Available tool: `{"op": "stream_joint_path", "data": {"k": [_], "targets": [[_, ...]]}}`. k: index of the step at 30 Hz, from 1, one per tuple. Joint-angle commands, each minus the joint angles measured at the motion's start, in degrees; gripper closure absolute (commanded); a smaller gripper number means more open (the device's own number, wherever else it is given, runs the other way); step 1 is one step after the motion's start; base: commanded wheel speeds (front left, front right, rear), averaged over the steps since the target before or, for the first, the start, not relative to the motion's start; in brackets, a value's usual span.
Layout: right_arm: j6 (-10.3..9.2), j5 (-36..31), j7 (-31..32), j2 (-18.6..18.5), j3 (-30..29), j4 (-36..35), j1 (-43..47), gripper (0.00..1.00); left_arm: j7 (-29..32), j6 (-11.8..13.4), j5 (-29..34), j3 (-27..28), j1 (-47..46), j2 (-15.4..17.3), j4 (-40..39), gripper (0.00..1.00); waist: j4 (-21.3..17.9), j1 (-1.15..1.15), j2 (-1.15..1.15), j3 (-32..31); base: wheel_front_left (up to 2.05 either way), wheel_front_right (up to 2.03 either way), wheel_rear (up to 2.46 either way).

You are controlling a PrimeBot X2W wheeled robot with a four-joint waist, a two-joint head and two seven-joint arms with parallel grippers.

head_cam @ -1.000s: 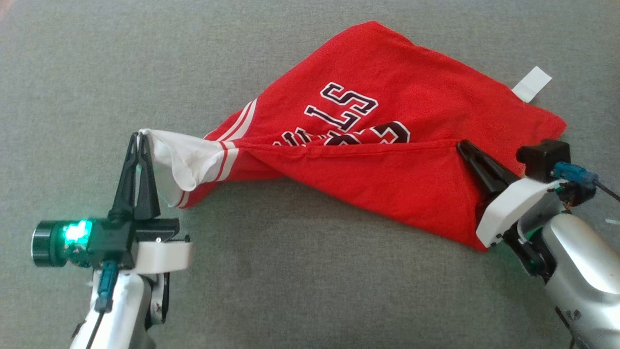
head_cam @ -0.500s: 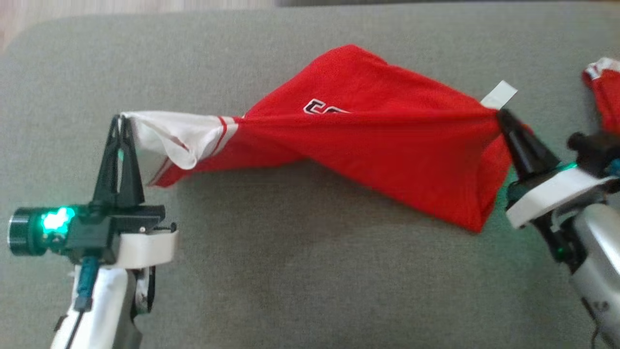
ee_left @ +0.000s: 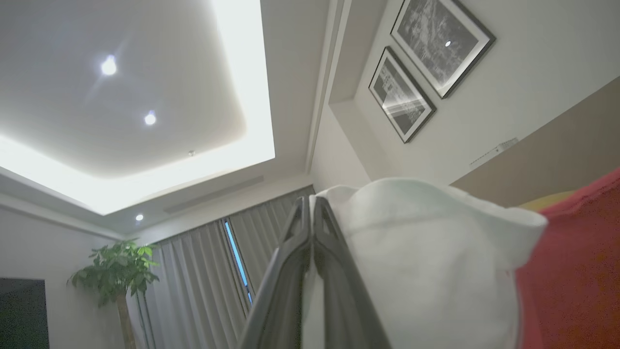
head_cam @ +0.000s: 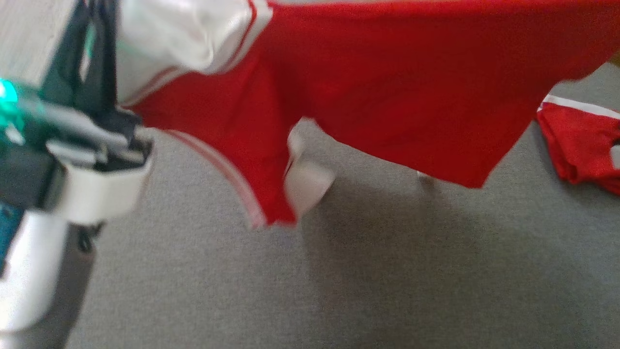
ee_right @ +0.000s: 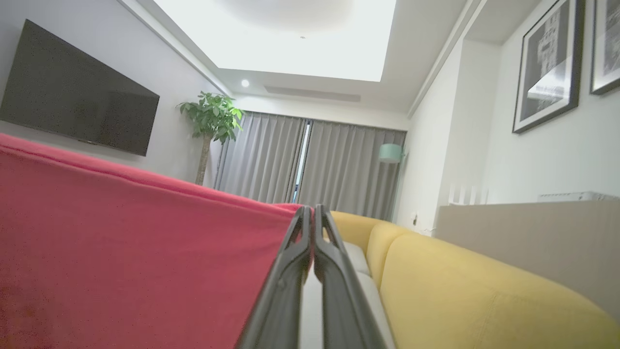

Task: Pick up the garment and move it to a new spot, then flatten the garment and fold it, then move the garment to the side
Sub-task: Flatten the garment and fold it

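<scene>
The garment [head_cam: 387, 82], a red shirt with white sleeves and striped trim, hangs in the air above the grey surface [head_cam: 368, 281], stretched across the top of the head view. My left gripper [head_cam: 91, 12] stands at the upper left, shut on a white sleeve. The left wrist view shows those fingers pressed together at the sleeve's edge [ee_left: 426, 252], with my left gripper [ee_left: 311, 201] pointing towards the ceiling. In the right wrist view my right gripper [ee_right: 311, 209] is shut on the red cloth's top edge [ee_right: 121, 242]. A lower corner and a white part dangle near the middle.
Another red garment [head_cam: 581, 145] with white trim lies crumpled on the grey surface at the right. A yellow sofa [ee_right: 460, 291] is beyond my right gripper. A wall television [ee_right: 77, 92], a plant [ee_right: 210, 116] and curtains stand further off.
Both grippers have risen with the garment, which has left the surface and now hangs spread between them. The head camera has shifted, and the right gripper has left its picture.
</scene>
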Motion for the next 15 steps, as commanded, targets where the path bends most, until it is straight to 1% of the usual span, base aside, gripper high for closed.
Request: {"op": "stream_joint_path", "data": {"k": [1, 4, 7, 9, 10, 15], "targets": [[-0.05, -0.79, 2.55, -1.71, -1.36, -4.89, -2.58, 1.00, 2.40, -1.62, 0.27, 2.04, -7.69, 2.99, -2.96, 1.00, -1.00, 0.01, 0.00, -1.12, 0.00, 0.00, 0.00], [-0.05, -1.50, 6.26, -2.80, -2.27, -9.14, -6.28, 1.00, 5.06, -4.04, 0.27, 1.38, -15.79, 3.63, -3.91, 1.00, -1.36, 0.01, 0.00, -0.33, 0.00, 0.00, 0.00], [-0.05, -1.80, 9.15, -4.03, -1.07, -10.43, -11.80, 1.00, 6.90, -5.91, 0.05, 1.11, -22.99, 3.96, -1.98, 1.00, -2.00, 0.01, 0.00, 1.03, 0.00, 0.00, 0.00], [-0.05, -1.74, 10.43, -4.50, 0.61, -9.38, -16.00, 1.00, 8.01, -6.92, -0.77, 1.06, -26.90, 3.78, 1.15, 1.00, -2.30, 0.01, 0.00, 2.16, 0.00, 0.00, 0.00], [-0.05, -1.74, 10.43, -4.50, 0.61, -9.38, -16.00, 1.00, 8.01, -6.92, -0.77, 1.06, -26.90, 3.78, 1.15, 1.00, -2.30, 0.01, 0.00, 2.16, 0.00, 0.00, 0.00], [-0.05, -1.58, 11.33, -5.34, 5.91, -2.51, -26.68, 1.00, 8.74, -9.10, -1.15, -0.39, -36.82, 3.51, 12.65, 1.00, -2.00, 0.01, 0.00, 7.11, 0.00, 0.00, 0.00]]}}
